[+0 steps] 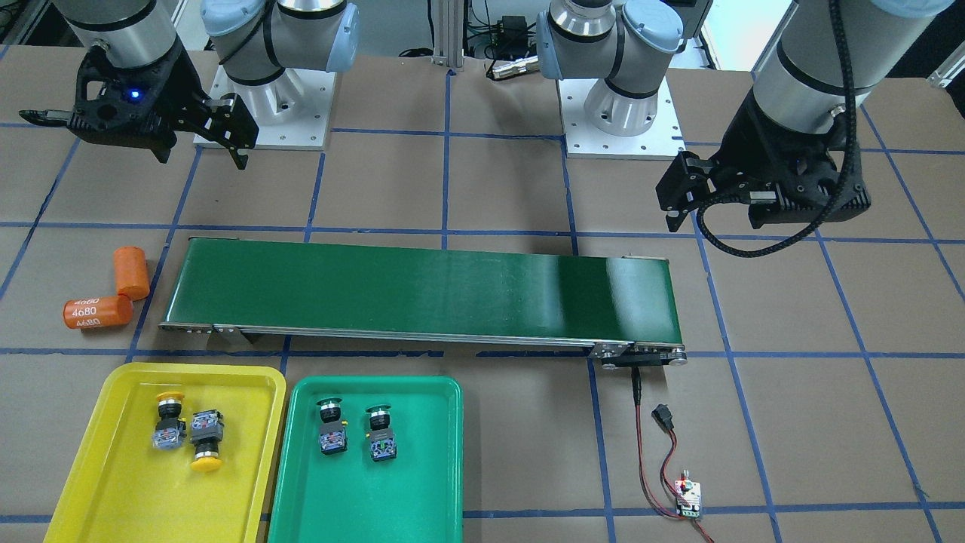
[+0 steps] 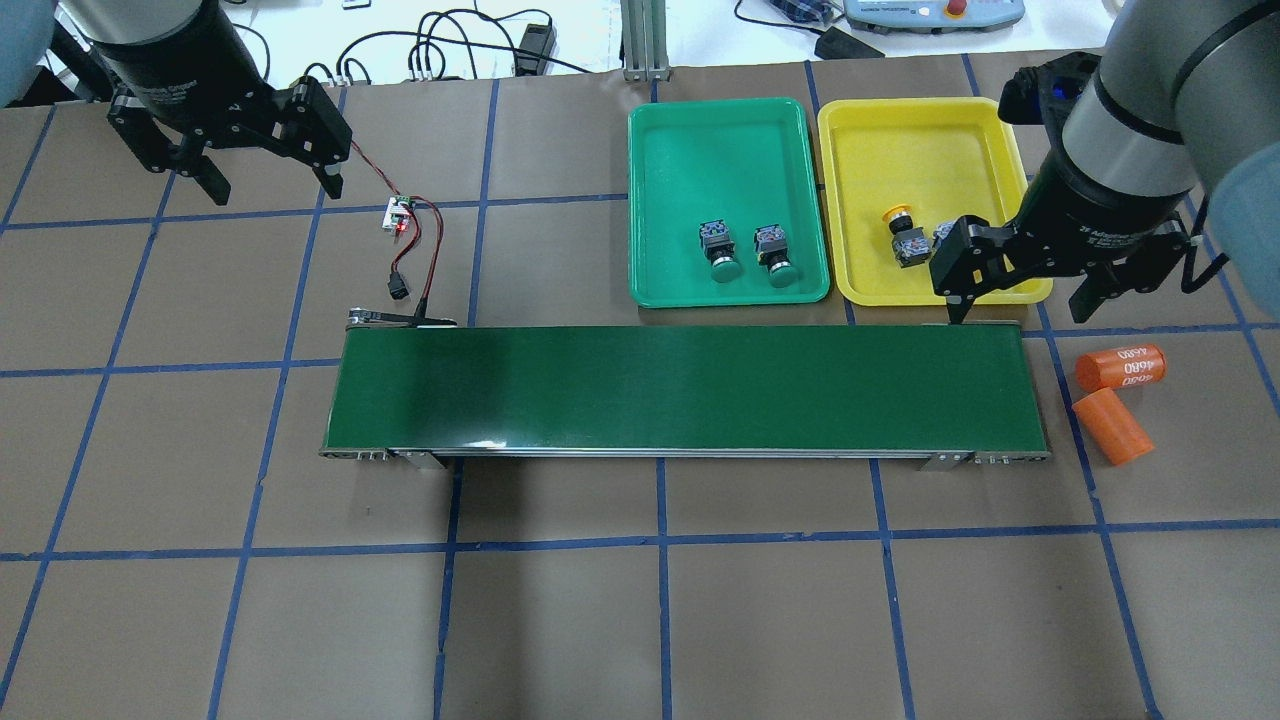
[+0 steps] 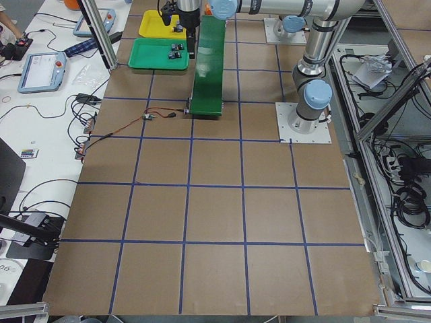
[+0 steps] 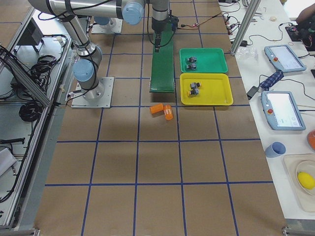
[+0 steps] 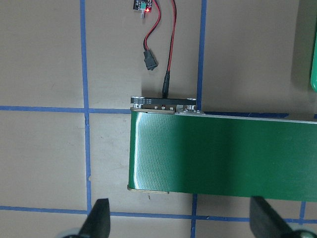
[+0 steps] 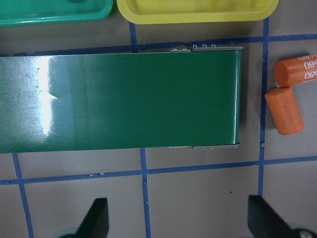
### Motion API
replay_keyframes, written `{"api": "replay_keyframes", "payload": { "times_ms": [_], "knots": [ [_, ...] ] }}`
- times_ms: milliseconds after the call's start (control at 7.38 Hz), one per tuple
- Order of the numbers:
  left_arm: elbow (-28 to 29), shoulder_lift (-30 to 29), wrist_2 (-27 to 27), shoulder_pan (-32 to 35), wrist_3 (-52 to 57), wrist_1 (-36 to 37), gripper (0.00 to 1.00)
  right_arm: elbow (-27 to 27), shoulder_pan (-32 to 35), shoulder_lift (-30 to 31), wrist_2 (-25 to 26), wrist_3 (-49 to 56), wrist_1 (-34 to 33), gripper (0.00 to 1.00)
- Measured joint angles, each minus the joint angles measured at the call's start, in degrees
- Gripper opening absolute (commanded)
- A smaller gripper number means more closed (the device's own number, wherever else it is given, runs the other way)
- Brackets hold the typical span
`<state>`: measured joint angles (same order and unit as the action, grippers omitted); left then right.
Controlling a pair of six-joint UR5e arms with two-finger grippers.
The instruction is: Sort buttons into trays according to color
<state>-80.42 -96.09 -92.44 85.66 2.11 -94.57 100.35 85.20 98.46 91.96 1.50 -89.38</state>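
My right gripper (image 2: 1017, 300) wide, empty, above belt (image 2: 680, 390) end; my left gripper (image 2: 272, 185) wide, empty. Yellow buttons (image 1: 170, 426) in yellow tray (image 1: 188, 367) just past right fingers (image 2: 958, 280), green buttons (image 1: 332, 431) in green tray (image 1: 377, 379) next over. Sort looks done. Risk: right hand dropping forward clips tray rim, scatters buttons

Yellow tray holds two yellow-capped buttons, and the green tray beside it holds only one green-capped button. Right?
No. The green tray holds two green-capped buttons, side by side, as the exterior front-facing view shows. The yellow tray does hold two yellow-capped buttons.
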Motion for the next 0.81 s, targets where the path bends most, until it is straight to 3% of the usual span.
{"api": "replay_keyframes", "payload": {
  "times_ms": [813],
  "knots": [
    [0.0,-0.1,0.1,0.0,0.0,0.0,1.0,-1.8,3.2,-0.1,-2.1,-0.3,-2.3,1.0]
  ]
}}
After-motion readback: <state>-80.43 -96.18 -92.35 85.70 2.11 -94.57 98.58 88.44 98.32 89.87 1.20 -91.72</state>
